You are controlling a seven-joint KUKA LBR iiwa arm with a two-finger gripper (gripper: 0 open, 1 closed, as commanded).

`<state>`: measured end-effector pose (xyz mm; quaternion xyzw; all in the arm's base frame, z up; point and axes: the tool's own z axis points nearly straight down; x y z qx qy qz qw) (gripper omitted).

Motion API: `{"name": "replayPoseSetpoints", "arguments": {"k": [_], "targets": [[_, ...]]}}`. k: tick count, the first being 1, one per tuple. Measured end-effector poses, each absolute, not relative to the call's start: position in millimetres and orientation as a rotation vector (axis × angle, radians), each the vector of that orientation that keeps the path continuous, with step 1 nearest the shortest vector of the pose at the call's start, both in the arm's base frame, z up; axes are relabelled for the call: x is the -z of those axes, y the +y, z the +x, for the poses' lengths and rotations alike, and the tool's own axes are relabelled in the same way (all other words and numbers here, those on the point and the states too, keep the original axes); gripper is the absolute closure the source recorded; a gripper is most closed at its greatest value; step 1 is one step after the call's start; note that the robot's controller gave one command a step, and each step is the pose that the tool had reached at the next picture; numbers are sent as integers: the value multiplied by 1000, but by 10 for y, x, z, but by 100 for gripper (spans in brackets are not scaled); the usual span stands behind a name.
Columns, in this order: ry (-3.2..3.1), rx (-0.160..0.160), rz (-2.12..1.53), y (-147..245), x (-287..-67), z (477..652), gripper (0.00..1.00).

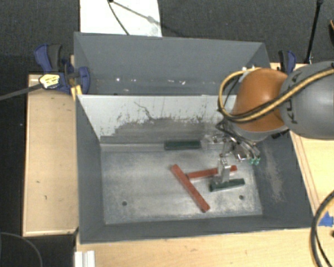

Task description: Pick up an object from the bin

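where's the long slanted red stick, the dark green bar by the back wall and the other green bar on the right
long slanted red stick (190, 189), camera view, middle of its length
dark green bar by the back wall (182, 145), camera view, its centre
other green bar (234, 183), camera view, right half

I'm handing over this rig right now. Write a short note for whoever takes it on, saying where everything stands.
Gripper: low in the right part of the bin, at the right end of the shorter red bar and just above the small dark green block. Whether it has a grip on either cannot be told.
Other things: the long red bar lies diagonally mid-floor and meets the shorter one. A dark green bar lies along the back wall.
Done: nothing is visibly lifted.
Left: secure one piece and lift it out.
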<state>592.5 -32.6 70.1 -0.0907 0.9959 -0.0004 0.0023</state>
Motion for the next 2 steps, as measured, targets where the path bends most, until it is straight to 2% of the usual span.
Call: {"name": "replayPoseSetpoints", "arguments": {"k": [1, 2], "targets": [[3126, -1, -285, -305, -709, 5913, 100], [3106, 4, -395, -609, -2156, 5611, 100]]}}
